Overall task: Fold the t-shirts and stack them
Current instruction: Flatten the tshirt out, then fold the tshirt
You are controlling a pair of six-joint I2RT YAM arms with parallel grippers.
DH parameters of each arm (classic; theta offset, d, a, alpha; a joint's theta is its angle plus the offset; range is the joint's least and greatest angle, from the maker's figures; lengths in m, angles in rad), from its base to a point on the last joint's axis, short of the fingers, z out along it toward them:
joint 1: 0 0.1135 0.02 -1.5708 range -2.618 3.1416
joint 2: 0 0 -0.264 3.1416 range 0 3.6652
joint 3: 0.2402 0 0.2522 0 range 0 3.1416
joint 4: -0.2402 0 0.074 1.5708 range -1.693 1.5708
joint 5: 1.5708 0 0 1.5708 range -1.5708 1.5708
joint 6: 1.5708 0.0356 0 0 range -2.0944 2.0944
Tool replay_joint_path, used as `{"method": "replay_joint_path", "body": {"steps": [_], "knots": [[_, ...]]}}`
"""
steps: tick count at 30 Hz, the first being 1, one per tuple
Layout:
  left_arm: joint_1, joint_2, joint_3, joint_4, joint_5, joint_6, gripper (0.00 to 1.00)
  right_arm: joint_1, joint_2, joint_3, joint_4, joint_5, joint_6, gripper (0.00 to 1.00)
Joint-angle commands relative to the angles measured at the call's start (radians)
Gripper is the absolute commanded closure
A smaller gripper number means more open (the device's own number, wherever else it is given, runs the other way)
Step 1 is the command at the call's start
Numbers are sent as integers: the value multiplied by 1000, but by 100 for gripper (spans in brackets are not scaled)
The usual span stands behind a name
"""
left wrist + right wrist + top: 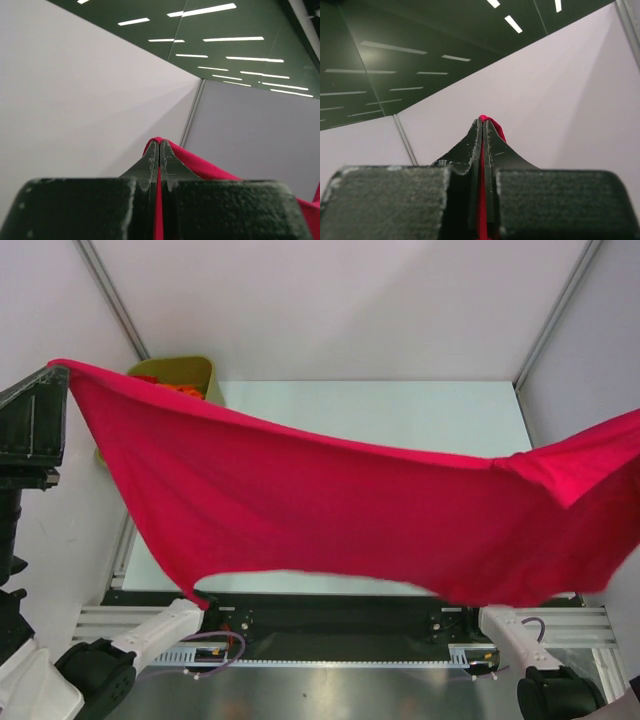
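**Two grippers hold one red t-shirt up in the air**

One crimson-red t-shirt (330,510) is spread wide above the white table (400,410), like a sheet on a line. It hangs between the two arms and sags in the middle. Its bottom edge curves over the near side of the table. The cloth is plain, with no picture on it.

The left gripper (159,146) is squeezed tight on one end of the shirt, and red cloth pokes out between its fingers. The right gripper (483,126) is pinched on the other end the same way.

An olive-green bin (192,368) stands at the far left corner of the table, mostly hidden behind the shirt. A bit of orange cloth (185,390) shows inside it.
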Motion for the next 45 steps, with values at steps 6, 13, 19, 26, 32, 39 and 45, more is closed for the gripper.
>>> {"method": "replay_joint_path", "body": {"steps": [6,13,19,26,32,39,45], "knots": [[-26,104,-183,-54,-223,68,100,-40,-29,-523,351,30,27,100],[21,227,-582,175,-256,168,100,-38,101,-914,604,37,12,100],[136,492,-740,426,-174,154,100,-40,294,-1046,704,30,-20,100],[236,1037,-551,621,-27,74,100,-72,633,-1037,813,-3,-43,100],[256,1269,-339,579,35,90,100,-78,839,-951,850,-68,19,100],[280,1263,-328,537,64,85,100,-82,841,-906,689,-101,6,100],[288,1229,-355,468,117,65,100,-86,766,-926,511,-104,17,100]]}}
